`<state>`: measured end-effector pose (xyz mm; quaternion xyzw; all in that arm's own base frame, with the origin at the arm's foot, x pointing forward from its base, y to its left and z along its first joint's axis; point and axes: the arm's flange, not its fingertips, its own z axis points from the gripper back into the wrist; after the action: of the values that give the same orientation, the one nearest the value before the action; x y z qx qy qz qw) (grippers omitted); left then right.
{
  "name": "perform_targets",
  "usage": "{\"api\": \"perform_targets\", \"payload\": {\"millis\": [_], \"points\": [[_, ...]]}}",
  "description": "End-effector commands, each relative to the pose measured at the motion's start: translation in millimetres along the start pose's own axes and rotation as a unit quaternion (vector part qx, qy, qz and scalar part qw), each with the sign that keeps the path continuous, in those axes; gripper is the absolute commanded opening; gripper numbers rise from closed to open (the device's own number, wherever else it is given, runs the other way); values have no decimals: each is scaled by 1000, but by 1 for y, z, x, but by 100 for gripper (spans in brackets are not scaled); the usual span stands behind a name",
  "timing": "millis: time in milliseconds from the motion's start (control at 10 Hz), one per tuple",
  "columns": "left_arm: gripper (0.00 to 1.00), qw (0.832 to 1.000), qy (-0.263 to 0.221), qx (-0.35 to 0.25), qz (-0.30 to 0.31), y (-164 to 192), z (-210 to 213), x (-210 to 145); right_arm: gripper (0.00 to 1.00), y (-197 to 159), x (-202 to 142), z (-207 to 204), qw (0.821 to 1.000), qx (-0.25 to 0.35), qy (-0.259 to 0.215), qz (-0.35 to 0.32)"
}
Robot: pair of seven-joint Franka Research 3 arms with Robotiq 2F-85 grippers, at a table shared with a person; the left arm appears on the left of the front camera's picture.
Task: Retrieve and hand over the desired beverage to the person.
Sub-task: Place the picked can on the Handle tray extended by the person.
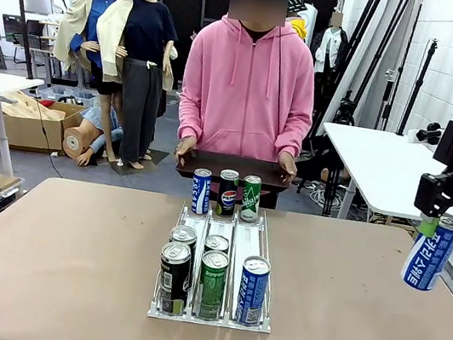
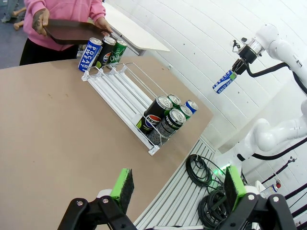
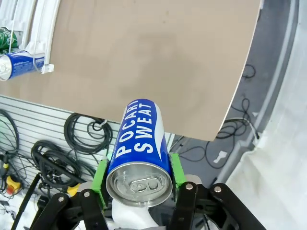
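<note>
My right gripper (image 1: 440,223) hangs above the table near its right edge, shut on a blue Pocari Sweat can (image 1: 431,252) that tilts downward. In the right wrist view the can (image 3: 139,139) sits between the green pads (image 3: 101,175), top toward the camera. My left gripper (image 2: 177,187) is open and holds nothing, above the bare tabletop near its edge. The person (image 1: 249,79) in a pink hooded sweatshirt stands at the far side and holds a dark tray (image 1: 231,169) with both hands. From the left wrist the held can (image 2: 223,81) shows far off in the air.
A white wire rack (image 1: 209,320) lies mid-table with several cans in its front end. A blue can (image 1: 200,192), a black Pepsi can (image 1: 227,193) and a green can (image 1: 250,198) stand at its far end, by the tray. Cables (image 3: 57,153) lie on the floor beyond the table edge.
</note>
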<state>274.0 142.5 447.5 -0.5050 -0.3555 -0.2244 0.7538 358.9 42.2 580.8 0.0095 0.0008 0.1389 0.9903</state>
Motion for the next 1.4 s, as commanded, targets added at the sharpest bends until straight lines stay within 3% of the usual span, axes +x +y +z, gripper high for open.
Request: {"api": "perform_targets", "payload": {"millis": [0,1300], "points": [[100,1000,-7,-5,-3,-2,2,0,0,0,-2,0,1000,0,0,-5],[100,1000,-7,-5,-3,-2,2,0,0,0,-2,0,1000,0,0,-5]]}}
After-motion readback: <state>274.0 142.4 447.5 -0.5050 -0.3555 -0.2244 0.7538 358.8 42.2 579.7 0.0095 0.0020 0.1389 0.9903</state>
